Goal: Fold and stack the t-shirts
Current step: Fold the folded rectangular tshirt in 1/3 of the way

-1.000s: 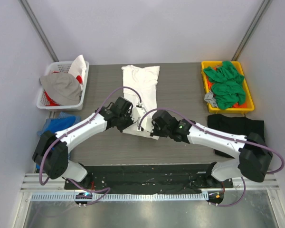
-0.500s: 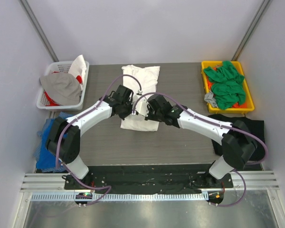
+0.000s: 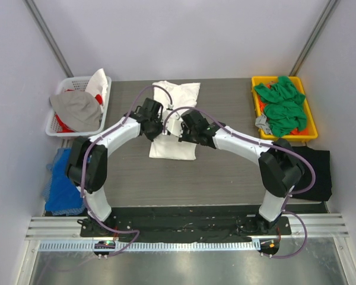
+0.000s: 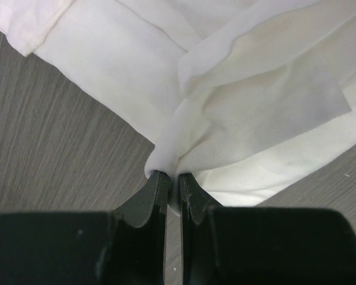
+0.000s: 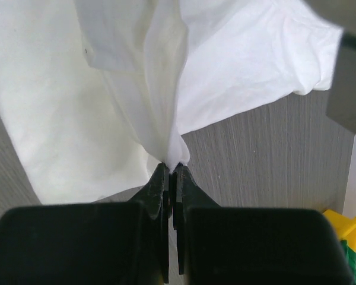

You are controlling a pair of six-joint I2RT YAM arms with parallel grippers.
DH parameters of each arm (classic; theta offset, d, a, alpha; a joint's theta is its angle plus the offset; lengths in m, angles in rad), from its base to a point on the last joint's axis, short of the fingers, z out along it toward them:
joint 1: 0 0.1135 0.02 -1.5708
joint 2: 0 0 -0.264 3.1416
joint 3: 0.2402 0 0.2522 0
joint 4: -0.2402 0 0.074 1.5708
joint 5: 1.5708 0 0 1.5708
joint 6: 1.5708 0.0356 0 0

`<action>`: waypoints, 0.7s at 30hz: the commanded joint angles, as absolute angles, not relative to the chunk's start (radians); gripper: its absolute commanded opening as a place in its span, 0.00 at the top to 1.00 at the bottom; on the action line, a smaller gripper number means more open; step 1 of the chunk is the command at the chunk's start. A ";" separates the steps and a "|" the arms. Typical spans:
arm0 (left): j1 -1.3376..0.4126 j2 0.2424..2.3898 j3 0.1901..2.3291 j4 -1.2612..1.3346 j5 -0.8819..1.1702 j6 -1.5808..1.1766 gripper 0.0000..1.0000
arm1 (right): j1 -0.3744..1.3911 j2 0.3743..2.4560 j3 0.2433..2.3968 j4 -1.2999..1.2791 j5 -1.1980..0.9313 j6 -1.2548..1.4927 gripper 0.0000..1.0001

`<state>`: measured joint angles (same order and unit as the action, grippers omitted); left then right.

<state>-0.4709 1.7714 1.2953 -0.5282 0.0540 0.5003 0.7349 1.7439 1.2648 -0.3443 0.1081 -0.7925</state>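
Observation:
A white t-shirt lies in the middle of the table, its near part lifted and doubled toward the far side. My left gripper is shut on a bunched edge of it; in the left wrist view the cloth rises from between the fingertips of that gripper. My right gripper is shut on the other near edge, and the right wrist view shows a fold of the shirt pinched at the tips of this gripper. A black t-shirt lies flat at the right. Green t-shirts are heaped in the yellow tray.
A white basket with grey and red-white cloth stands at the far left. Blue cloth lies beside the table's left edge. The two arms arch close together over the table's middle.
Both grippers have moved toward the far side, carrying the white shirt's near edge with them, so the shirt now covers a shorter stretch of table.

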 commanded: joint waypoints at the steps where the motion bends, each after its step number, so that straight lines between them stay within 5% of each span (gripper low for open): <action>1: -0.449 1.808 1.388 -0.500 0.063 0.515 1.00 | 0.710 1.773 1.341 -0.290 0.094 -0.819 0.99; 21: -0.434 1.947 1.557 -0.519 0.055 0.526 1.00 | 0.655 1.945 1.517 -0.281 0.089 -0.859 0.99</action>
<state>-0.4477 1.9347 1.5295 -0.5350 0.0551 0.5045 0.6632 1.9255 1.4548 -0.3130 0.0967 -0.8417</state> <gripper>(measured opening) 0.129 0.045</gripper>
